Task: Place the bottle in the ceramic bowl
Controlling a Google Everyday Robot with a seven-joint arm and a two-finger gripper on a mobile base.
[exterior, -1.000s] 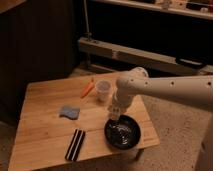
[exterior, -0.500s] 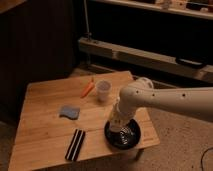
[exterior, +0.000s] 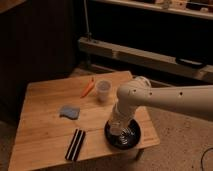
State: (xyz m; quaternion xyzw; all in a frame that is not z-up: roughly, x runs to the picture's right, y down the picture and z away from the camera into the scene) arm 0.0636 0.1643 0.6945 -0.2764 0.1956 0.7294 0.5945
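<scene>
gripper (exterior: 119,127): down low over the near-right corner of the surface, hanging right above the ceramic bowl, at the end of the pale arm coming in from the right. Honestly can't tell how it's set or whether it has anything in its grasp.

bottle: can't pick it out for sure. There's something pale right at the gripper, over the bowl's inside, but it blends with the wrist, so I won't call it. It isn't lying anywhere else on the surface that I can see.

ceramic bowl (exterior: 131,142): dark and glossy, sitting close to the surface's front-right edge, partly covered by the arm.

surface (exterior: 45,130): wooden tabletop, also carrying a translucent white cup (exterior: 102,90) up toward the back, an orange carrot-like thing (exterior: 87,88) just left of it, a blue-grey sponge (exterior: 69,112) mid-left, and a dark striped flat thing (exterior: 76,144) at the front. All well apart from the bowl.

handling guess: a small plastic bottle like that should be light, fairly stiff, smooth-walled, so a bit slippery. I'd take it across the body, not the narrower cap end.

bowl side: ceramic is hard and glazed, so a dropped bottle will likely clatter and roll around inside. Letting go low is the safer bet.

watch out: the bowl is close to the edge, so any nudge from the arm could shift it.
</scene>
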